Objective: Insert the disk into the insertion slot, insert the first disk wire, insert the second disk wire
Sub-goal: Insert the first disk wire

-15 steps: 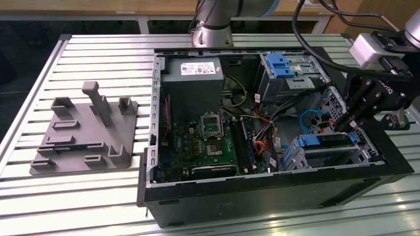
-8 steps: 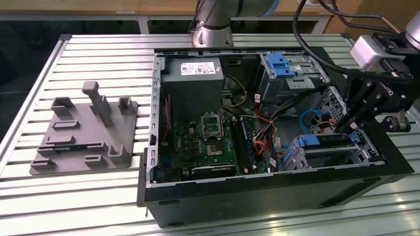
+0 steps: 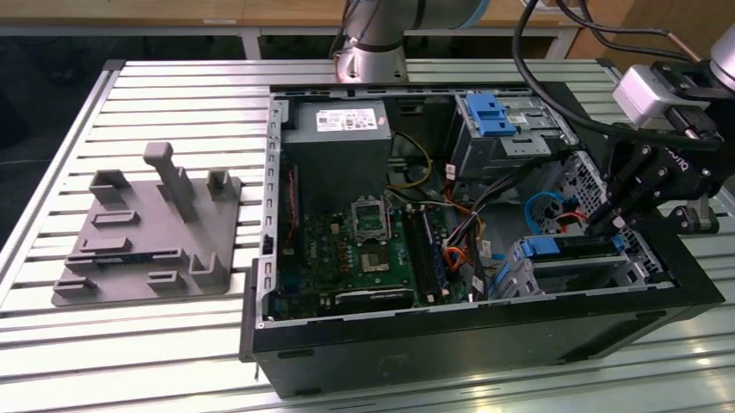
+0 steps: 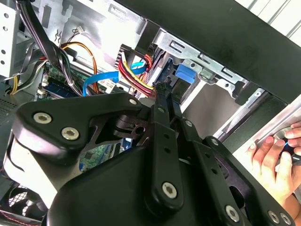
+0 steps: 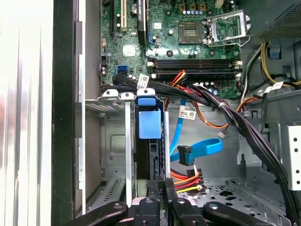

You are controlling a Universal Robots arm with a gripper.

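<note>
Start at the exterior view's left: a grey moulded fixture (image 3: 150, 241) with upright posts and shallow pockets lies flat on the ribbed aluminium table (image 3: 172, 86). A thin dark strip sits in one of its pockets.

In the middle you have the open black computer case (image 3: 460, 331). It holds a boxy grey power supply (image 3: 339, 142), a green motherboard (image 3: 356, 249) and bundles of black sleeved cable. Further to the exterior view's right, a wider grey metal bay carries a blue latch (image 3: 494, 116).

Near the case's front wall stands the insertion slot (image 5: 115, 141), a small cage of thin grey sheet metal. The disk (image 5: 149, 123) is inside it, its bright blue plastic carrier fitting between the cage walls. Just beside the cage a flat blue ribbon cable (image 5: 202, 148) and a bunch of red, orange and yellow wires (image 5: 186, 179) lie loose on the perforated case floor, apart from the disk.

Your gripper (image 5: 162, 183) reaches down to the disk's near end. Its black jointed fingers are drawn together with barely a gap at the tips, and you cannot tell whether they pinch the disk's edge or only rest against it.

In the second wrist view, a person's hand (image 4: 275, 157) rests outside the case wall.
</note>
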